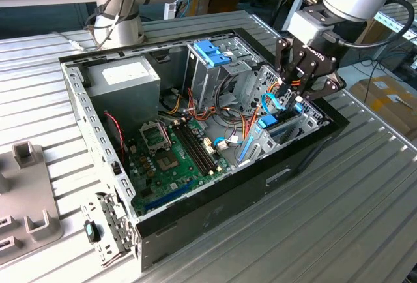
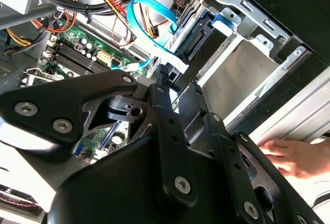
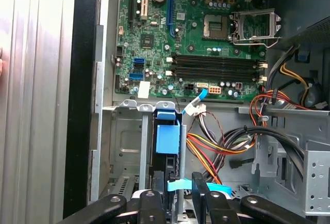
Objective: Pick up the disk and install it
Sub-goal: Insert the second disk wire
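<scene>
**Gripper down at the drive bay, disk in its slot**

I've got the gripper (image 1: 294,100) down inside the open computer case (image 1: 215,212), at the end on the exterior view's right. The disk (image 3: 167,139) stands on edge in the metal drive bay (image 3: 126,141), blue frame showing, just beside the motherboard (image 3: 196,38). The gripper is right at the disk's end. I can't tell if it's clamped on the disk or let go. A blue flat cable (image 2: 154,3) loops near the bay. A person's hand (image 2: 294,157) rests on the ribbed table (image 1: 326,218) outside the case.
</scene>
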Controlling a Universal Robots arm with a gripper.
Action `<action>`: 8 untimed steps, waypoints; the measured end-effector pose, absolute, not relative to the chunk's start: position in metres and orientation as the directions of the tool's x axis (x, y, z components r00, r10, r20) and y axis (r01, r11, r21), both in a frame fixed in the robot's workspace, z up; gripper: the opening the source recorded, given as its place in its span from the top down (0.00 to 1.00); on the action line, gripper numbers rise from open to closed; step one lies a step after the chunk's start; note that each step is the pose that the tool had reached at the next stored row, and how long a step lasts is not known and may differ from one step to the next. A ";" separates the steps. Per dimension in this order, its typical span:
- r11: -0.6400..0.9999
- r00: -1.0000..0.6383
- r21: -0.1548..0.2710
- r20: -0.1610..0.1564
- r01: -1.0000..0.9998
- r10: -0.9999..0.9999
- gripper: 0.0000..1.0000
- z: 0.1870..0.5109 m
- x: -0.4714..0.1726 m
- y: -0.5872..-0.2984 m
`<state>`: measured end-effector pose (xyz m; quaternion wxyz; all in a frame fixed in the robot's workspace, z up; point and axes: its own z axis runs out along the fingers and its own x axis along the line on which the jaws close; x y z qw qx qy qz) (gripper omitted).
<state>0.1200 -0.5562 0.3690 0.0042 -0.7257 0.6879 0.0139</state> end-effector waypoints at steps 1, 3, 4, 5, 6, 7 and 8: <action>-0.054 0.053 0.013 -0.026 -0.998 -0.998 0.64 0.369 0.120 -0.556; -0.054 0.054 0.013 -0.026 -0.998 -0.998 0.64 0.369 0.120 -0.556; -0.054 0.054 0.013 -0.026 -0.998 -0.998 0.64 0.369 0.120 -0.556; -0.054 0.054 0.013 -0.026 -0.998 -0.998 0.64 0.369 0.120 -0.556; -0.054 0.054 0.013 -0.026 -0.998 -0.998 0.64 0.369 0.120 -0.556; -0.054 0.054 0.013 -0.025 -0.998 -0.998 0.64 0.369 0.120 -0.556; -0.054 0.054 0.013 -0.026 -0.998 -0.998 0.64 0.369 0.120 -0.554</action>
